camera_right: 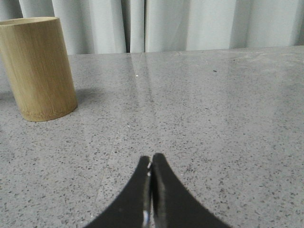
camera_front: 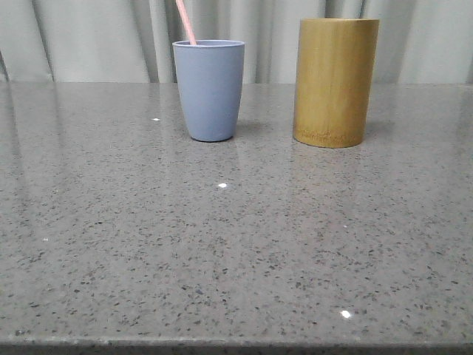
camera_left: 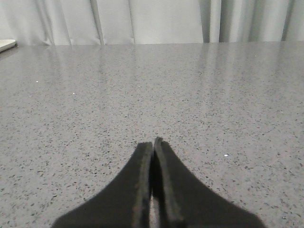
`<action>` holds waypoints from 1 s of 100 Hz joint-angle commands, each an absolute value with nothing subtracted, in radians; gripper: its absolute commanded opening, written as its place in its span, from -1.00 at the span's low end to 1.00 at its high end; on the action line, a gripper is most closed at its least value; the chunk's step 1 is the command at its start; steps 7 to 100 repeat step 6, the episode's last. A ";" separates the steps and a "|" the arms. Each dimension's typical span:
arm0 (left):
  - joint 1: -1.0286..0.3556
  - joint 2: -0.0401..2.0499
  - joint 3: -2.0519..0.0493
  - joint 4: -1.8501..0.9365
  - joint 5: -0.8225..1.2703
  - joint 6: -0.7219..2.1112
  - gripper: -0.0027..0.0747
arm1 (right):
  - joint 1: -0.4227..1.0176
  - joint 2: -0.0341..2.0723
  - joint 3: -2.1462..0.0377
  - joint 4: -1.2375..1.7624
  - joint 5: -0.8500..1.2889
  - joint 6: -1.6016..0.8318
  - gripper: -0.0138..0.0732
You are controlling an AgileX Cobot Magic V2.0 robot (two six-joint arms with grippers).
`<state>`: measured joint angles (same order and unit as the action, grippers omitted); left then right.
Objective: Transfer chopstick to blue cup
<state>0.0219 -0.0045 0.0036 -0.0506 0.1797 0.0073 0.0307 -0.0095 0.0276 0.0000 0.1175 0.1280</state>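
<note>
Front view: chopstick (camera_front: 186, 22) leans up-left out of the blue cup (camera_front: 209, 90), upper centre; both arms' jaws pressed together, empty, over bare bench (camera_front: 236, 259)

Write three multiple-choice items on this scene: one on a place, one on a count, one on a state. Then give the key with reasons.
1. Where is the chopstick?
A. In the blue cup
B. Flat on the table
C. In the bamboo cylinder

2. How many vessels stand on the table?
A. One
B. Two
C. Three

3. How does the left hand stand?
A. Wide open
B. Shut, empty
C. Shut on a cup

Key: 1 A, the pink stick rises from the blue cup's rim. 2 B, the front view shows cup and cylinder. 3 B, its fingers meet with nothing between; the right hand likewise.
</note>
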 commanded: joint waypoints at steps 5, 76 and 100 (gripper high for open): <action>0.024 -0.038 0.011 -0.058 0.095 0.010 -0.98 | 0.026 -0.031 0.029 -0.015 0.042 0.128 -0.84; 0.024 -0.038 0.011 -0.058 0.095 0.010 -0.98 | 0.026 -0.031 0.029 -0.015 0.042 0.128 -0.84; 0.024 -0.038 0.011 -0.058 0.095 0.010 -0.98 | 0.026 -0.031 0.029 -0.015 0.042 0.128 -0.84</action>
